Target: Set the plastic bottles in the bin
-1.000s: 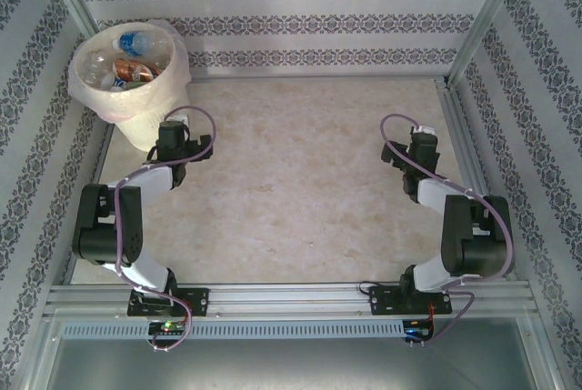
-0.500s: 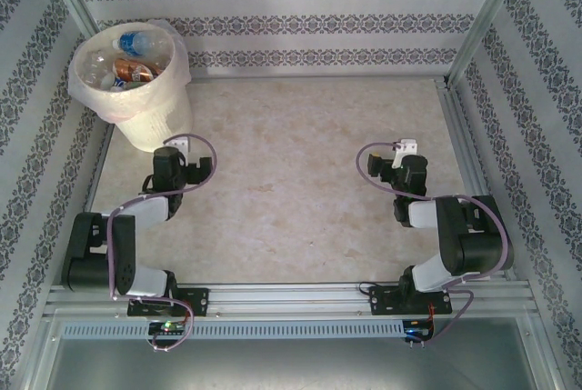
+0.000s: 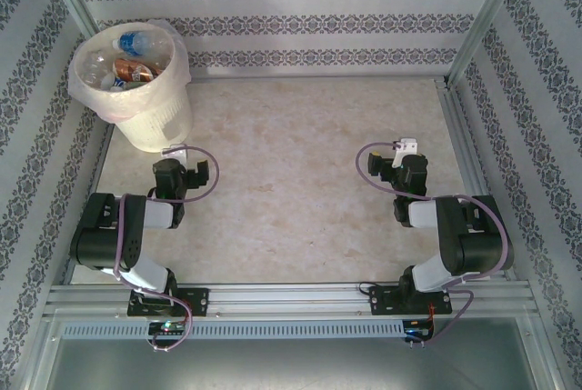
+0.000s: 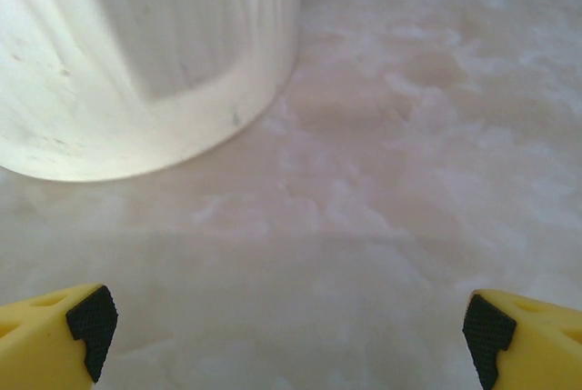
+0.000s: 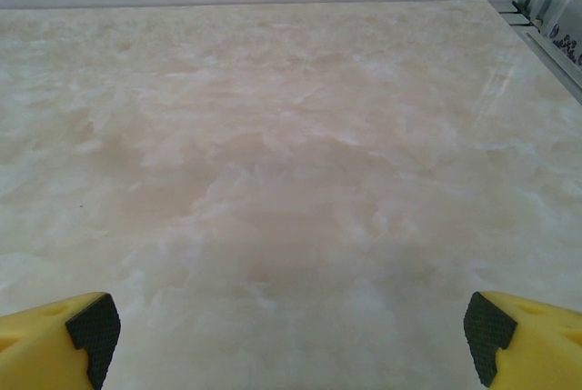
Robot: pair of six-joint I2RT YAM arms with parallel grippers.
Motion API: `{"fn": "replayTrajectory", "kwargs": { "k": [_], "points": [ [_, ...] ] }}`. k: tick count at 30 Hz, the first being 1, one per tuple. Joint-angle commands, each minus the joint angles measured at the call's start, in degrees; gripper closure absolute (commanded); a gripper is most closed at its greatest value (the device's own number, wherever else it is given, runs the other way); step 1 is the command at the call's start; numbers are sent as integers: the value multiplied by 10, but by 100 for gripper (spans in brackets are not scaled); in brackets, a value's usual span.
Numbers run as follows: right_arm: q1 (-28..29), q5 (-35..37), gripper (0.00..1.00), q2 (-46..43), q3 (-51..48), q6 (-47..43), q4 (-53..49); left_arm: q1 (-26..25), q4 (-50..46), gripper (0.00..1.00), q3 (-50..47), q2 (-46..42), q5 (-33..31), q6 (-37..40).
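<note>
The bin, a round cream-white bucket with a translucent liner, stands in the far left corner. Several plastic bottles with orange, blue and white labels lie inside it. My left gripper is low over the table just in front of the bin, open and empty. In the left wrist view the bin's wall rises ahead to the left, beyond the wide-apart fingertips of that gripper. My right gripper is on the right side, open and empty, over bare tabletop.
The marbled tabletop stretches between the two arms. Patterned walls close in the back and both sides. A metal rail runs along the table's right edge, and another rail crosses the near edge by the arm bases.
The left arm has folded back toward its base, drawing its gripper away from the bin. The right arm pulled back and left earlier, then stayed still.
</note>
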Motion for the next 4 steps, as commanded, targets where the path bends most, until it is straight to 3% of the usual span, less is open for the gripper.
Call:
{"fn": "replayTrajectory", "kwargs": {
  "k": [1, 4],
  "points": [
    [-2, -13, 2, -6, 11, -10, 14, -6, 36, 0, 6, 0, -29, -7],
    [-1, -12, 2, -6, 11, -10, 14, -7, 35, 0, 5, -1, -30, -7]
  ]
}}
